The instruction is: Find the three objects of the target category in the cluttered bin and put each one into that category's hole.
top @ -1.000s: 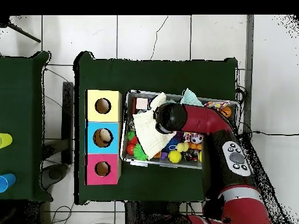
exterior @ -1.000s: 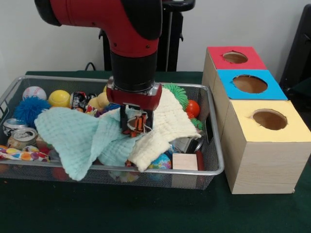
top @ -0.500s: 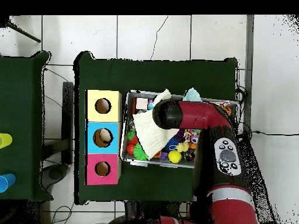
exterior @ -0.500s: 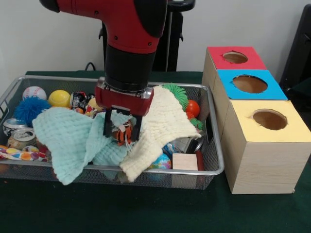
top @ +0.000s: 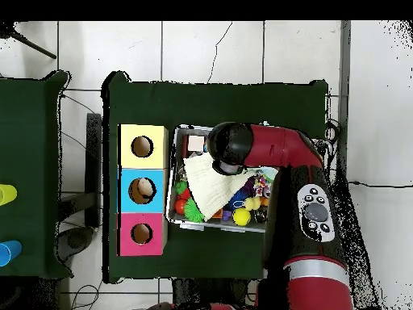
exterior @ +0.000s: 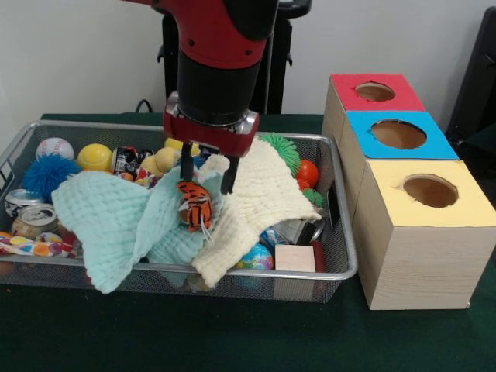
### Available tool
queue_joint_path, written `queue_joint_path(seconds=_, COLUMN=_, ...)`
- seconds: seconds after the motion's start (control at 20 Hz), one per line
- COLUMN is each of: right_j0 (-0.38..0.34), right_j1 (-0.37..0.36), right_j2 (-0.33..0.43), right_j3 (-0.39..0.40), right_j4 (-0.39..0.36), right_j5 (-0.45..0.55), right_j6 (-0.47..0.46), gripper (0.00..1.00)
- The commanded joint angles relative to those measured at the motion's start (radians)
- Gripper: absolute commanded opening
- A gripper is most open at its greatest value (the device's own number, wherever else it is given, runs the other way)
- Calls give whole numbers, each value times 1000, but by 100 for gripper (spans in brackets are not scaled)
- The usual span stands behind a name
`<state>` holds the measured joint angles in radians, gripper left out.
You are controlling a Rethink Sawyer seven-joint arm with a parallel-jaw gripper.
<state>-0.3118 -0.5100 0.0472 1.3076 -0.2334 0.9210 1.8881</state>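
The jaws stand apart, one finger at each side, with nothing clamped between them; the gripper (exterior: 206,177) hangs over the middle of the wire bin (exterior: 341,232). Just below the fingertips (exterior: 186,172) an orange and black striped toy (exterior: 194,208) lies on the cloths, a short string trailing from it; whether the tips touch it cannot be determined. The toy sits at the seam between a pale green cloth (exterior: 108,221) on the picture's left and a cream cloth (exterior: 260,201) on the right, both draped over the bin's contents. Around the cloths in the front view: a baseball (exterior: 54,147), a yellow ball (exterior: 94,156) and a blue fuzzy ball (exterior: 45,174) toward the far left corner, two cans (exterior: 35,219) at the left wall, a green spiky ball (exterior: 283,151) and an orange ball (exterior: 308,173) beyond the cream cloth, and a wooden block (exterior: 294,258) at the near right corner. Beside the bin stands a row of three wooden boxes, each with a round hole: the red-topped box (exterior: 375,93) farthest, the blue-topped box (exterior: 397,135) in the middle, the yellow-topped box (exterior: 428,194) nearest. In the overhead view the red arm (top: 278,153) covers the bin's middle and the gripper itself is hidden beneath it.
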Motion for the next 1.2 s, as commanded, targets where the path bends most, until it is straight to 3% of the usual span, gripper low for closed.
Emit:
queue_joint_path(seconds=0.05, right_j0=-40, right_j1=65, right_j2=99, right_j3=-94, right_j4=25, right_j5=244, right_j6=-104, gripper=100)
queue_joint_path(seconds=0.5, right_j0=-78, right_j1=150, right_j2=130, right_j3=-126, right_j4=-21, right_j5=113, right_j6=-121, gripper=100)
queue_joint_path(seconds=0.75, right_j0=-81, right_j1=54, right_j2=132, right_j3=-2, right_j4=-15, right_j5=-175, right_j6=1, gripper=100)
queue_joint_path(seconds=0.85, right_j0=-71, right_j1=8, right_j2=124, right_j3=40, right_j4=-10, right_j5=-236, right_j6=43, gripper=100)
queue_joint_path(seconds=1.2, right_j0=-51, right_j1=5, right_j2=107, right_j3=46, right_j4=23, right_j5=-180, right_j6=28, gripper=100)
